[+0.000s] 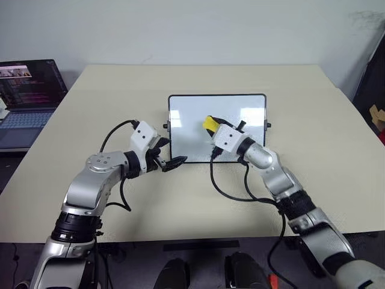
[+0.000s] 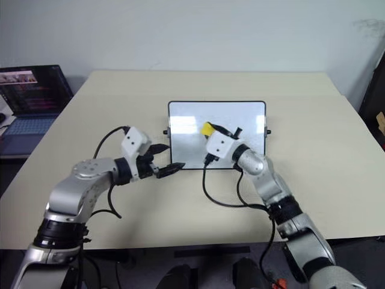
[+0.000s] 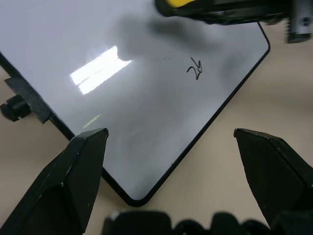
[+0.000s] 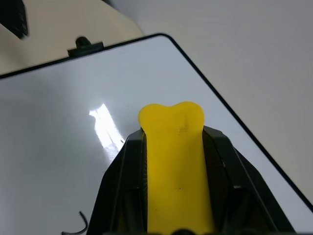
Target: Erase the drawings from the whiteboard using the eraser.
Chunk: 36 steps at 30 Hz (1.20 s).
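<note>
The right hand (image 1: 212,124) held the eraser (image 1: 210,123) tight over the whiteboard (image 1: 187,120). One scribble (image 3: 195,69) sat nearby. The left hand (image 1: 171,161) was wide open.

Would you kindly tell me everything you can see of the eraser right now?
The eraser is a small yellow block with a rounded, slightly notched end; its surface looks smooth and matte. The right hand is shut on it, a black finger pressing each long side, so its tip juts out past the fingers. It sits over the middle of the whiteboard. Whether it touches the board cannot be told.
</note>
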Tool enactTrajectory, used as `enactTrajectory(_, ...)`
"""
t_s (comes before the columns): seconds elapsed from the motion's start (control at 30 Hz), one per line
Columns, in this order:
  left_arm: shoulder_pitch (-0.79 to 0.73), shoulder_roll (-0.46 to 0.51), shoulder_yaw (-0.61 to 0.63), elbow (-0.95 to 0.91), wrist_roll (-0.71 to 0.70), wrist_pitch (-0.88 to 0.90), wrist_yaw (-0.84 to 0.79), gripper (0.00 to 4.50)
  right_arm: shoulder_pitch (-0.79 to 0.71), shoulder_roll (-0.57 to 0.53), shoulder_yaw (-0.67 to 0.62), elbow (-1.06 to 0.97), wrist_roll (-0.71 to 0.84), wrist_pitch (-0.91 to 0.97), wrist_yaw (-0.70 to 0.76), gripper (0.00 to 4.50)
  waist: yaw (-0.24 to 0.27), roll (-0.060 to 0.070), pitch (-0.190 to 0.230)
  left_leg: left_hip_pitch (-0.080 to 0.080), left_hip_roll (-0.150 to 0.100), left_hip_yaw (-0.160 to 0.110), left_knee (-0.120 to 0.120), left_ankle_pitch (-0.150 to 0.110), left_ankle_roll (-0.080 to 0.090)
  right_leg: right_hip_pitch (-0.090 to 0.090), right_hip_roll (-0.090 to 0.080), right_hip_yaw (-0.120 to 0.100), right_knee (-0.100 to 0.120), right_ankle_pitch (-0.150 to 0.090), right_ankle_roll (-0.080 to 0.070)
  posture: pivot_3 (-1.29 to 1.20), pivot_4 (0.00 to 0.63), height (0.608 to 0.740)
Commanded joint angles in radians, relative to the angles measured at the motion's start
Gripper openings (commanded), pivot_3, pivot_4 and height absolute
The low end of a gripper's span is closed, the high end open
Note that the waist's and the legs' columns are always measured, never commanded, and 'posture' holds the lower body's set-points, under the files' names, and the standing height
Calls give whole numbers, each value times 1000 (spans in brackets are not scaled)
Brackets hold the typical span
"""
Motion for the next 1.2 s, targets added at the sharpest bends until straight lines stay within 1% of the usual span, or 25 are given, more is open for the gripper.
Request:
enactTrajectory(0.03, -13, 10, 13, -11, 1, -21, -11, 4500, -13, 5, 30, 112, -20, -80, -4, 1174, 0, 0, 0, 0, 0, 0, 0, 0, 0, 0, 0, 0, 0, 0, 0, 0, 150, 740)
enactTrajectory(0.2, 5, 19, 31, 0, 2, -29, -20, 4500, 47, -9, 95, 186, -42, -157, 54, 1174, -3, 0, 0, 1, 0, 1, 0, 0, 1, 0, 0, 1, 0, 0, 0, 0, 150, 740)
enactTrajectory(0.37, 16, 22, 33, -6, -5, -30, -36, 4500, 98, -28, 144, 196, -64, -178, 106, 1174, -4, 0, 0, 4, 0, 1, 1, -1, 1, 2, 0, 1, 4, 0, 0, 0, 150, 740)
enactTrajectory(0.47, 16, 21, 35, 4, -1, -35, -38, 4500, 93, -27, 128, 149, -63, -202, 69, 1174, -4, 0, 0, 4, 0, 1, 1, 0, 1, 2, 1, 1, 5, 0, 0, 0, 150, 740)
enactTrajectory(0.6, 16, 25, 46, 25, 1, -37, -38, 4500, 38, -8, 46, 42, -6, -340, -23, 1174, -4, 0, 0, 3, 0, 0, 2, 0, 1, 1, 3, 1, 6, 1, -1, 0, 150, 740)
enactTrajectory(0.7, 18, 32, 58, 47, 0, -42, -39, 4500, -15, -11, 3, 29, -27, -372, -105, 1174, -8, 0, 0, 2, 1, 1, 1, 0, 1, 0, 3, 2, 5, 1, -1, 0, 150, 740)
enactTrajectory(0.77, 27, 36, 71, 60, -8, -43, -48, 4500, -47, -17, -4, 78, -55, -345, -143, 1174, -8, 0, 0, 2, 1, 1, 1, 0, 1, 0, 3, 2, 4, 0, -1, 0, 150, 740)
enactTrajectory(0.83, 54, 58, 80, 91, 5, -68, -68, 4500, -83, -22, -4, 172, -80, -299, -171, 1174, -9, 0, 0, 2, 1, 0, 0, 0, 0, 0, 3, 1, 2, 0, -1, 0, 150, 740)
enactTrajectory(0.93, 83, 82, 86, 88, -8, -85, -105, 4500, -115, -19, 11, 302, -96, -247, -168, 1174, -9, 0, 0, 2, 1, 1, -1, 0, 1, 0, 1, 2, 2, 0, -1, 0, 150, 740)
enactTrajectory(1.07, 89, 81, 85, 40, -30, -78, -128, 4500, -98, -8, 47, 403, -108, -245, -107, 1173, -9, -1, 1, 2, 1, 1, 0, 0, 1, 0, 1, 1, 2, 0, -1, 0, 150, 740)
enactTrajectory(1.2, 80, 69, 85, -13, -58, -51, -125, 4500, -22, -12, 88, 413, -111, -280, -30, 1173, -11, -3, -2, 4, 1, 1, 0, -1, 1, 3, 1, 1, 4, 0, -1, 0, 150, 740)
